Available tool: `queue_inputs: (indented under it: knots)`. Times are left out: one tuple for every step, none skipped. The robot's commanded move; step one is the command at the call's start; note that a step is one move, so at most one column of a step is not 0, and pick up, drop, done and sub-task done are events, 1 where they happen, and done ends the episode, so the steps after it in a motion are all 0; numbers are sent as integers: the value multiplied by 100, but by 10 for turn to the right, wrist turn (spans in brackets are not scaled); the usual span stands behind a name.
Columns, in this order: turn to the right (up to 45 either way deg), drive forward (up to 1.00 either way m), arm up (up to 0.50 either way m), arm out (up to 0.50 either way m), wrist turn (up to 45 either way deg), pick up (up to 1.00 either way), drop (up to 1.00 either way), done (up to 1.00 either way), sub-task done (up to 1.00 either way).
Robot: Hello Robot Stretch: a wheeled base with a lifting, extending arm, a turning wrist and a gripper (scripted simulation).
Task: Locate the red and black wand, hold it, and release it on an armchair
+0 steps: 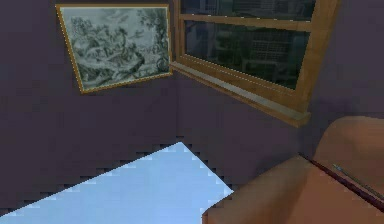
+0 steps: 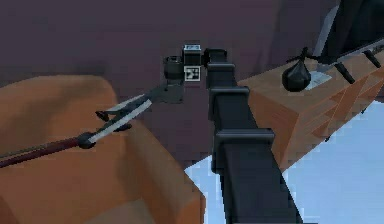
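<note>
Spreading across the arm side view's left, a brown armchair [image 2: 60, 105]; beside it, the dark arm [image 2: 245, 150]; a red and black wand [image 2: 40, 151] slants over the armchair, ending at the gripper [image 2: 105, 117]; whether held cannot be told.

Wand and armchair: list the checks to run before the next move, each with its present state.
1. Wand lies at the far end of the gripper: ok.
2. Gripper holds the wand: cannot tell, as the armchair is behind it.
3. Wand lines up with the armchair in the arm side view: ok.
4. Wand clear of the armchair's surface: cannot tell.
5. Arm apart from the wooden shelf: cannot tell.
</note>
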Motion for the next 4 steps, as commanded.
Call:
queue_inputs:
  knots:
    - [0, 0, -38, 0, 0, 0, 0, 0, 0]
    - [0, 0, -50, 0, 0, 0, 0, 0, 0]
    - [0, 0, 0, 0, 0, 0, 100, 0, 0]
    - [0, 0, 0, -10, 0, 0, 0, 0, 0]
